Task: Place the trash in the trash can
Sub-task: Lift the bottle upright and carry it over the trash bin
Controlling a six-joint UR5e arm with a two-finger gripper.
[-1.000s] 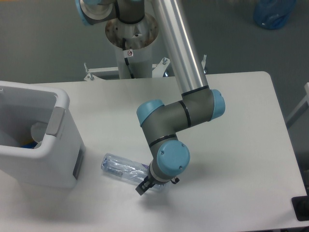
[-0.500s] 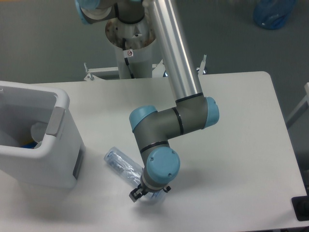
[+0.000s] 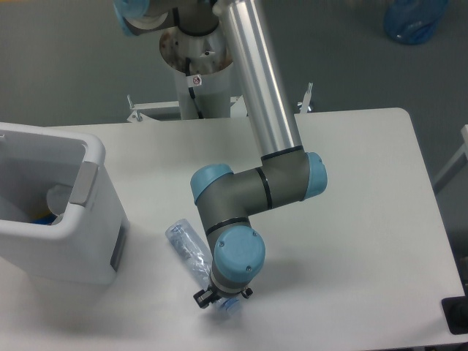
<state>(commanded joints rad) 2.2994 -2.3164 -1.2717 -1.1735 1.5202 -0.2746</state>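
Low in the frame, just left of centre: clear crushed bottle lying on the white table, slanting from upper left down to lower right, its lower end showing just past the blue-capped wrist. Gripper over the bottle near that lower end, dark fingers only partly showing beneath the wrist; whether spread or clamped on the bottle, cannot tell.

At the left edge: large white trash can with grey panels on its near side, cut off by the frame border, mouth open upward. Inside, a pale rounded shape and a scrap of blue and yellow, too shadowed to name. No crumpled paper wrapper made out anywhere with certainty. Bare strip of tabletop between bottle and trash can, narrow.

Grey elbow with blue caps bent just above and right of the bottle, silver upper tube rising to the top of the frame toward the base column behind the table's far edge. Nothing standing between bottle and bin apart from the arm's own wrist overhead.

Wide open tabletop across the centre right and right side. Tabletop running on past the bottom of the frame below the gripper. Dark object clipped at the lower right corner, unidentifiable. Blue bag-like thing on the floor at upper right, cropped and blurred.
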